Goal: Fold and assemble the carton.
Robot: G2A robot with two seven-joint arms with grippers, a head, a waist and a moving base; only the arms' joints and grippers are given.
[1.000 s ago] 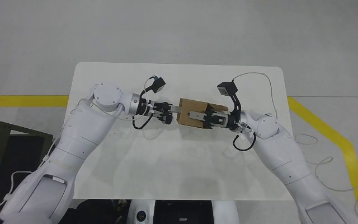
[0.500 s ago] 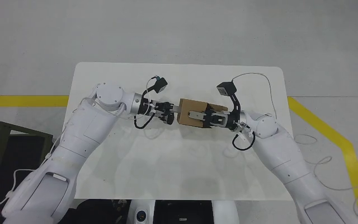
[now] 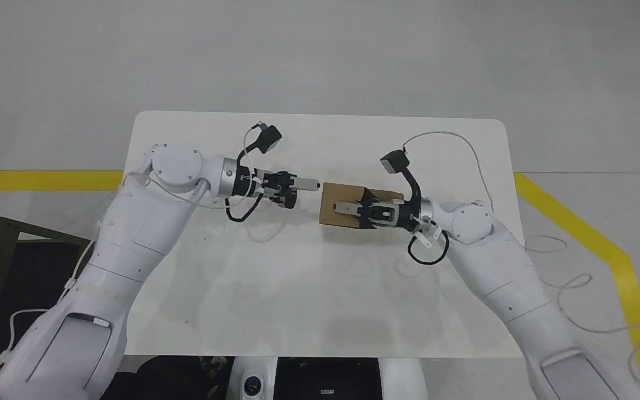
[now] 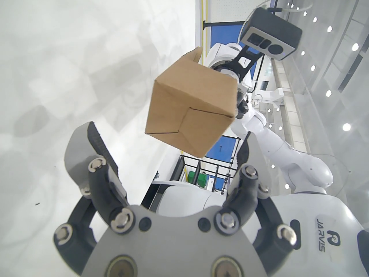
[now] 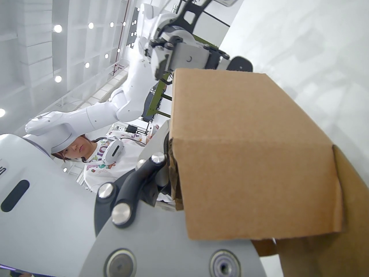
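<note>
The brown carton (image 3: pixel 345 204) is folded into a box shape and held well above the white table (image 3: pixel 200 290), near its middle. My right gripper (image 3: pixel 347 208) is shut on the carton's wall, with one finger lying over the top face. In the right wrist view the carton (image 5: pixel 248 151) sits right against the fingers (image 5: pixel 144 171). My left gripper (image 3: pixel 304 186) is open, a short gap away from the carton's closed end. In the left wrist view the carton (image 4: pixel 190 108) hangs just beyond my open left gripper (image 4: pixel 170 138), not touching it.
A thin white cable (image 3: pixel 470 145) loops over the table's far right corner beside the right arm. Bare tabletop lies in front of and behind the carton. Yellow tape (image 3: pixel 60 180) marks the floor beyond the table's left edge.
My left gripper has drawn back from the carton's end face, leaving a gap. The right gripper has kept hold of the carton, which moved only slightly.
</note>
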